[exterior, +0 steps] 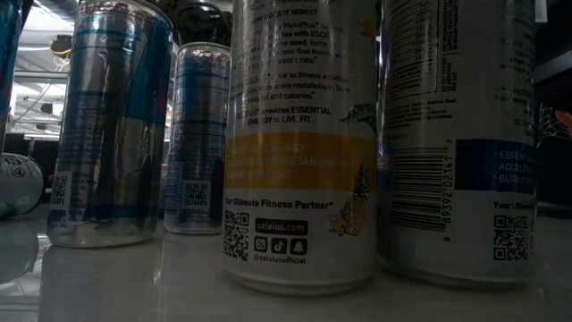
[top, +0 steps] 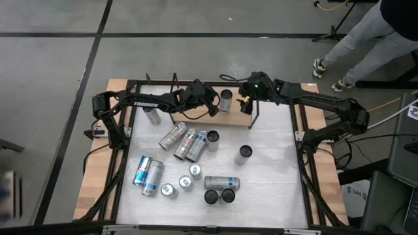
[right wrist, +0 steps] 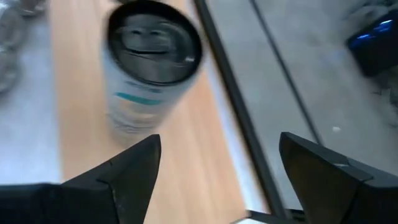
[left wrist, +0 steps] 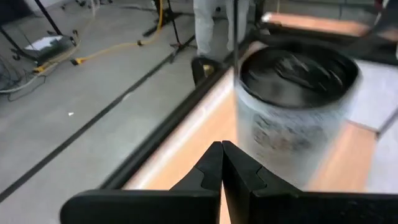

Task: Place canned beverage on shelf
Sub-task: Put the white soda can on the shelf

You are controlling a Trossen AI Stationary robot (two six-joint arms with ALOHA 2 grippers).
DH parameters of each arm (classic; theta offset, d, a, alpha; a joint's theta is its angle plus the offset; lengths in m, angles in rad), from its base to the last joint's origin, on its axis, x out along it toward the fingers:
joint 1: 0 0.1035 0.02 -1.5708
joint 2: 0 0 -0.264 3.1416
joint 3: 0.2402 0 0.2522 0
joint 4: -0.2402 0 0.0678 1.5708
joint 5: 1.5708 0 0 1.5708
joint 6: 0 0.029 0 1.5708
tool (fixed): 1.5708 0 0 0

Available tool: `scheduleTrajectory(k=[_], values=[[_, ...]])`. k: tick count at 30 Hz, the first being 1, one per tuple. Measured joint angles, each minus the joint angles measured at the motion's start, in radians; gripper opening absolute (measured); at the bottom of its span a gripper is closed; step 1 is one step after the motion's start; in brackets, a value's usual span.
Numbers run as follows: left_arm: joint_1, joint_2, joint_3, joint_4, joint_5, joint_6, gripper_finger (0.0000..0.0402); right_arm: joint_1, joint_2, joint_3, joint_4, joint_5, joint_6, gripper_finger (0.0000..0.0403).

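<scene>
The canned beverage [top: 226,101] is standing upright on the shelf [top: 196,119], up at the far edge of the worktop [top: 274,170], its dark top facing the overhead camera, and nothing is gripping it. The right wrist view catches that same can [right wrist: 149,68] on the light wooden board [right wrist: 186,162], ahead of the right gripper [top: 247,104], whose fingers are spread wide with only air between them. That gripper hangs just beside the can on its right. On the other side, the left gripper [top: 208,103] sits close to the can too, its fingers [left wrist: 211,174] pressed tightly together and holding nothing; its wrist camera looks straight at the can [left wrist: 292,118], blurred, right in front of the tips. Out across the worktop, a scatter of other cans: several lying on their sides near the middle [top: 186,142], a blue pair lying at the left [top: 147,175], one standing alone to the right [top: 243,155], and a cluster along the near edge [top: 221,189]. The low view is filled by tall cans up close [exterior: 299,143]. Beyond the worktop, a person's legs [top: 356,46] show on the floor.
</scene>
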Motion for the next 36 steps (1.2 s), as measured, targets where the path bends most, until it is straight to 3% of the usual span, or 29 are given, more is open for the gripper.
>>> scheduleTrajectory(k=[5, 14, 23, 36], values=[[-0.031, 0.0, 0.0, -0.045, 0.0, -0.024, 0.0, 0.0, 0.003, 0.0, 0.038, 0.068, -0.013, 0.0321], [-0.098, 0.0, 0.0, -0.029, 0.067, -0.054, 0.0, 0.0, 0.009, 0.0, 0.141, 0.068, -0.036, 0.0321], [-0.107, 0.0, 0.0, -0.029, 0.035, -0.054, 0.0, 0.0, 0.01, 0.0, 0.162, 0.023, -0.036, 0.0321], [-0.106, 0.0, 0.0, -0.028, -0.008, -0.054, 0.0, -0.002, 0.021, 0.0, 0.187, 0.055, -0.037, 0.0321]])
